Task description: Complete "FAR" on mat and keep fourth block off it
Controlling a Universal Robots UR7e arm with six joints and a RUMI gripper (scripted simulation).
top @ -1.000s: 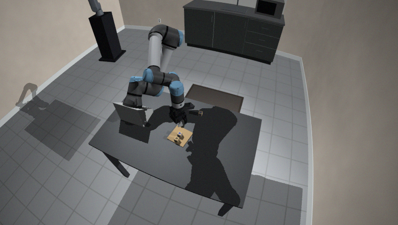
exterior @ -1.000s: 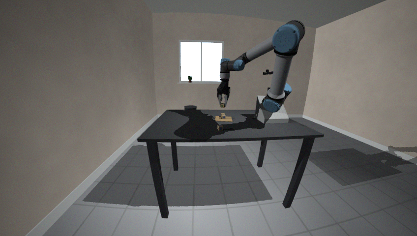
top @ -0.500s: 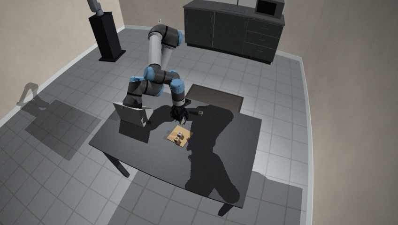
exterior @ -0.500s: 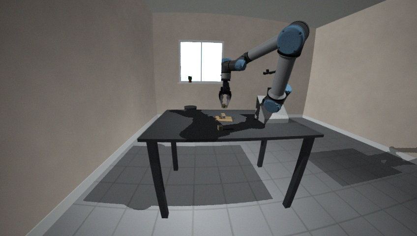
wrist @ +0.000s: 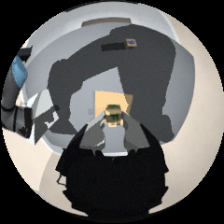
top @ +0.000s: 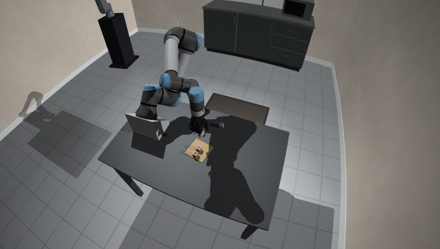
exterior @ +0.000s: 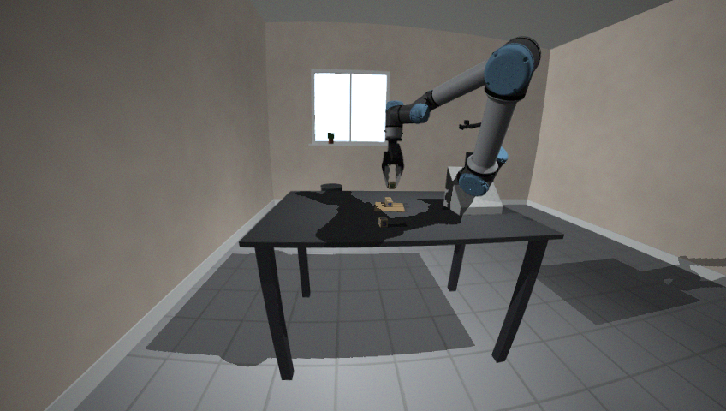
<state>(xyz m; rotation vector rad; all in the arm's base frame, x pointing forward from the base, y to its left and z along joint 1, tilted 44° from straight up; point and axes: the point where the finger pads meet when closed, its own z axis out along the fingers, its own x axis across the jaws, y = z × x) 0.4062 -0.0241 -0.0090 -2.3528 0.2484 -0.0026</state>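
The carried block (wrist: 113,115) sits clamped between the two jaws of the gripper (wrist: 113,122), with a greenish mark on its visible face; which letter it bears is too small to read. It hangs high above the table (exterior: 509,235), over the tan mat (wrist: 103,100), probably so it can be lowered clear of what already stands there. On the mat, two blocks (top: 197,151) sit close together, seemingly touching, leaving room for a third in the row. The spare block (top: 221,124) rests off the mat, at about 1 o'clock from it in the top view, in the arm's shadow, which suits the rule that the fourth stays off. The placing seems not yet begun; alignment and letter orientation remain the likely worry
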